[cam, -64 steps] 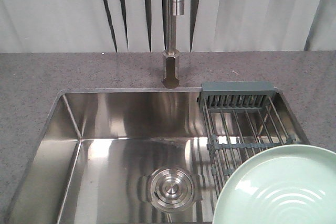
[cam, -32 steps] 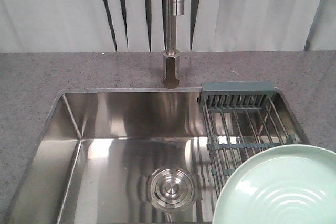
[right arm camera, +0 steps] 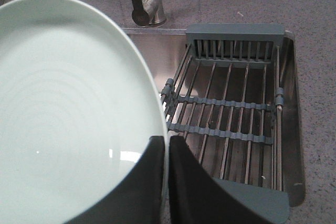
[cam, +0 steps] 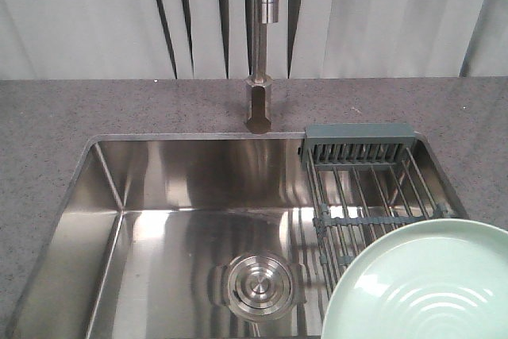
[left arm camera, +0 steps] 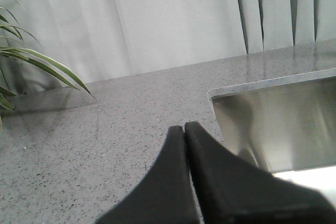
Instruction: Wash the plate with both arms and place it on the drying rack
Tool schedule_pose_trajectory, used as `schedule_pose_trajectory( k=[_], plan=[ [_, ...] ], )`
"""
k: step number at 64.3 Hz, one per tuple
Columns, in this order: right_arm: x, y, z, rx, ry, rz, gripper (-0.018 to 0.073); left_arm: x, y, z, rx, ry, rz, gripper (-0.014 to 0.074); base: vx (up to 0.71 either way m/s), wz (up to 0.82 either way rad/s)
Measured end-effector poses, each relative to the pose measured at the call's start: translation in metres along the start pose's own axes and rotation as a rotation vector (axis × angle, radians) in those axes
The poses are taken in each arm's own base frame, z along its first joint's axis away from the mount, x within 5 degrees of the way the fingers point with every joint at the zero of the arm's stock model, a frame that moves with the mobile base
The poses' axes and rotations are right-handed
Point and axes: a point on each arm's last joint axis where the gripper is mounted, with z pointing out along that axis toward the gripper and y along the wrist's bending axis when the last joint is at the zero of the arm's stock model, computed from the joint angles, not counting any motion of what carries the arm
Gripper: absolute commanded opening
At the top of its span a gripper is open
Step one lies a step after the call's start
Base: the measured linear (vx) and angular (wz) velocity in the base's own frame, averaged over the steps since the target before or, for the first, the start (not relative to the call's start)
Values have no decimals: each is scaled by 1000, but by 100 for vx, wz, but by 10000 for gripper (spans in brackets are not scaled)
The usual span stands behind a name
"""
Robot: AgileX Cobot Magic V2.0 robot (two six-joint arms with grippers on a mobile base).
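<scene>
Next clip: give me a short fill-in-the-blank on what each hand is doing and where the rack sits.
1. The right hand is shut on the rim of the round pale mint-green ____.
2. The left hand is shut and holds ____.
3. The steel-rod drying rack with grey-teal strips lies across the stainless steel ____.
Missing words: plate; nothing; sink.

Left fingers (left arm camera: 215, 177) pressed together, empty; right fingers (right arm camera: 197, 195) pinching plate (right arm camera: 68, 103) rim.
</scene>
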Motion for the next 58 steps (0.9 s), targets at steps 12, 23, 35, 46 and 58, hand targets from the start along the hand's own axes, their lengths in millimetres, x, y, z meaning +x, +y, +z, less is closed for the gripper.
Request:
schedule_pose_trajectory(
  k=[12,23,35,46,58],
  plan=[
    [0,0,0,0,0,0,-1,0,0,0,0,0,0,-6,0,0],
    [0,0,0,0,0,0,-1,0,0,0,0,0,-2,-6,0,0],
    [0,0,0,0,0,0,-1,-3,-1,0,14,-27,-354,-6,0,0],
    [0,0,0,0,0,0,-1,-4,-2,0,33,-30,-772,-6,0,0],
    [0,0,0,0,0,0,-1,-6,-1,0,38,-52,-930,-6,0,0]
  ],
)
